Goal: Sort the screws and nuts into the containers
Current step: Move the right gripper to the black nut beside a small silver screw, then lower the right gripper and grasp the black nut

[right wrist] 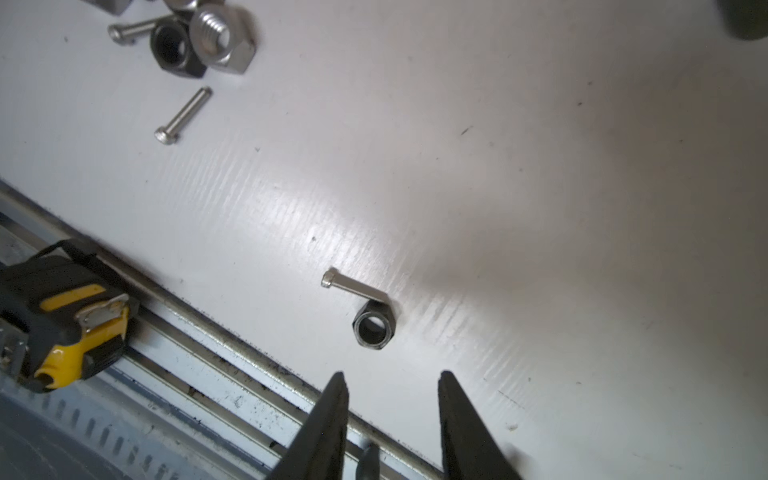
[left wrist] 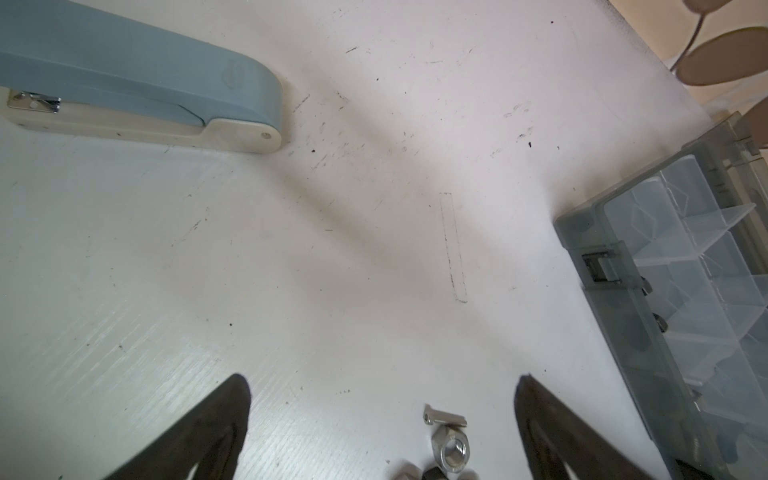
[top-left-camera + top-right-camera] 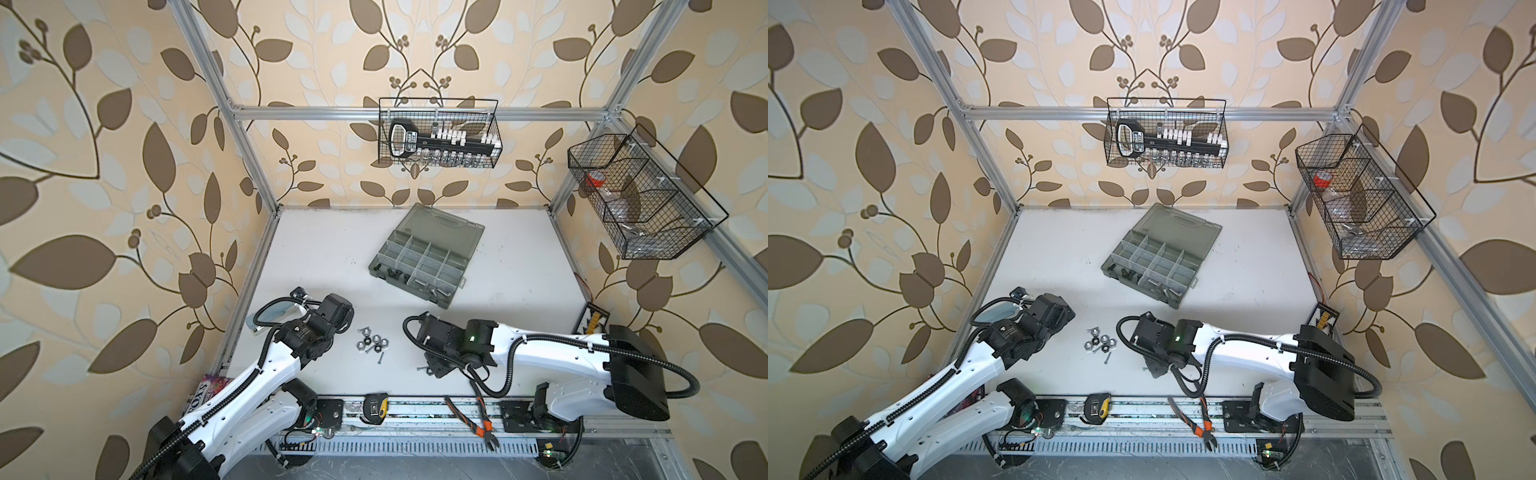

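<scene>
Overhead stereo; wrist close-ups sharing nuts (image 2: 442,444)

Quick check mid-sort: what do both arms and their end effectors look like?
The left arm and right arm have white shells, black joint housings and black ribbed cable conduit. The left end effector and right end effector are dark, tapering to points.

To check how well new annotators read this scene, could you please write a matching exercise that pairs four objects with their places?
Things:
1 stapler
2 tape measure
3 orange-handled pliers
4 organiser box

Places:
A lying across the front rail, near the base of the right arm
B open on the far half of the table
C on the table beside the left arm
D on the front rail, nearer the left arm's base

Pairs: 1-C; 2-D; 3-A; 4-B
</scene>
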### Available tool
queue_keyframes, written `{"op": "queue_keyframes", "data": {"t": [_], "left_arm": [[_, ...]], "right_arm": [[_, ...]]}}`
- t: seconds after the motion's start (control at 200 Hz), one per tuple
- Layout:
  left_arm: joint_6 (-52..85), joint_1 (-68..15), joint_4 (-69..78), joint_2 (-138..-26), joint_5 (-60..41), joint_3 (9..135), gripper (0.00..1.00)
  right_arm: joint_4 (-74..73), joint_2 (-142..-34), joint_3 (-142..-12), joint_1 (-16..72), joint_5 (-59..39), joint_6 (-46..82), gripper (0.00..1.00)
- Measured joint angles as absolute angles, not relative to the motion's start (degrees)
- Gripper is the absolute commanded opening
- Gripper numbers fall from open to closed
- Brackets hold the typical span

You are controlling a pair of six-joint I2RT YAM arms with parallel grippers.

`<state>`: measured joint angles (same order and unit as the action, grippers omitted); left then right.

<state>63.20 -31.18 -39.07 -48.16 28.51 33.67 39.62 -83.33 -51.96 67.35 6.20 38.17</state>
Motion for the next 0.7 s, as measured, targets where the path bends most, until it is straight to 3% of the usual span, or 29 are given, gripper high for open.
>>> {"op": "queue_keyframes", "data": {"t": [0.25, 0.7], "left_arm": [[63.53, -31.18, -39.48, -48.1, 28.51, 33.67, 0.99], [63.66, -31.18, -39.7, -47.22, 28.53, 33.67, 0.99]], "right_arm": [[39.88, -90.85, -51.99, 70.5, 7.05, 38.48, 0.42], [38.22, -94.24, -52.14, 70.5, 7.73, 38.39, 0.42]]}}
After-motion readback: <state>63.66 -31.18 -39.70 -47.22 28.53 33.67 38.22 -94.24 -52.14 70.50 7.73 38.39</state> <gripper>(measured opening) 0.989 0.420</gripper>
